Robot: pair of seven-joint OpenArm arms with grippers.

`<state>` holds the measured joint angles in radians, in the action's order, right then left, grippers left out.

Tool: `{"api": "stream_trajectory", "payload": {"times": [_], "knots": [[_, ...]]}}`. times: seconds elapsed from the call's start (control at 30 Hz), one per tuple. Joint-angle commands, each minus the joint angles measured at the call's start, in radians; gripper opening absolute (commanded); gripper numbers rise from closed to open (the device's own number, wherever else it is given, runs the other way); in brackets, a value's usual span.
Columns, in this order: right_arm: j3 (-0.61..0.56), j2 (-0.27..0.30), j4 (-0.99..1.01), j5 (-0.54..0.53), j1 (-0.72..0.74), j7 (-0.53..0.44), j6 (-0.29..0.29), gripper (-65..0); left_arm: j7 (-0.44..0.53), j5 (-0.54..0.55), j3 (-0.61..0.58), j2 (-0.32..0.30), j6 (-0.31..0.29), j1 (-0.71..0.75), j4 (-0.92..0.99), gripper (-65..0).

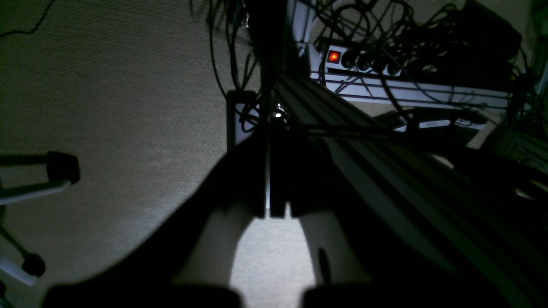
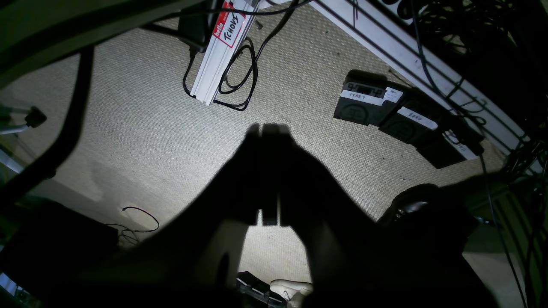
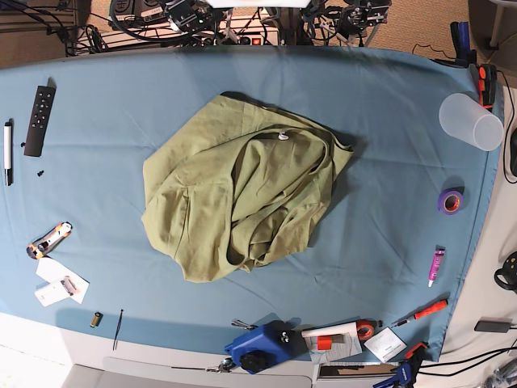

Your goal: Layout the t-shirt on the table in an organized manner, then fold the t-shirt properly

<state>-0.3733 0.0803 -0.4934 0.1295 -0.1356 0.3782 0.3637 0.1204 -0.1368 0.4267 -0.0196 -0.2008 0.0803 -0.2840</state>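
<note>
The olive-green t-shirt lies crumpled in a heap at the middle of the light-blue table, its white neck tag showing near the far side. Both arms sit past the table's far edge, away from the shirt: the left arm and the right arm. The left gripper is a dark shape hanging over the carpet, fingers together, empty. The right gripper is also shut and empty over the carpet. The shirt does not show in either wrist view.
On the table's edges lie a black remote, a pen, a utility knife, a clear cup, purple tape, a blue tool and a red screwdriver. A power strip and foot pedals lie on the floor.
</note>
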Motion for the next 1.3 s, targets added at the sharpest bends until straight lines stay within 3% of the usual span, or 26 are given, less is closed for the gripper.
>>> {"api": "stream_trajectory", "payload": {"times": [0.0, 0.07, 0.33, 0.57, 0.77, 1.1, 1.27], "knots": [[0.0, 0.007, -0.009, -0.002, -0.002, 0.009, 0.009, -65.0, 0.008, 0.003, 0.001, -0.002, -0.033, 0.016, -0.016, -65.0], [0.0, 0.014, -0.01, -0.003, -0.006, 0.008, 0.01, -65.0, 0.006, 0.003, 0.001, -0.007, -0.064, 0.04, -0.045, -65.0], [0.0, 0.076, -0.01, -0.014, -0.021, -0.013, 0.01, -65.0, 0.007, 0.004, 0.001, -0.072, -0.066, 0.16, -0.163, -65.0], [0.0, 0.141, -0.071, -0.146, -0.066, -0.009, 0.01, -65.0, 0.01, 0.005, 0.001, -0.097, -0.066, 0.29, -0.323, -65.0], [0.0, 0.191, -0.245, -0.177, -0.169, 0.015, 0.01, -65.0, 0.01, 0.09, 0.001, -0.097, -0.072, 0.422, -0.483, -65.0], [0.001, 0.304, -0.654, -0.193, -0.39, 0.063, 0.008, -65.0, 0.007, 0.116, 0.001, -0.101, -0.179, 0.674, -0.853, -65.0], [0.002, 0.345, -0.828, -0.189, -0.481, 0.109, -0.045, -65.0, -0.001, 0.116, 0.001, -0.121, -0.221, 0.762, -0.992, -65.0]]}}
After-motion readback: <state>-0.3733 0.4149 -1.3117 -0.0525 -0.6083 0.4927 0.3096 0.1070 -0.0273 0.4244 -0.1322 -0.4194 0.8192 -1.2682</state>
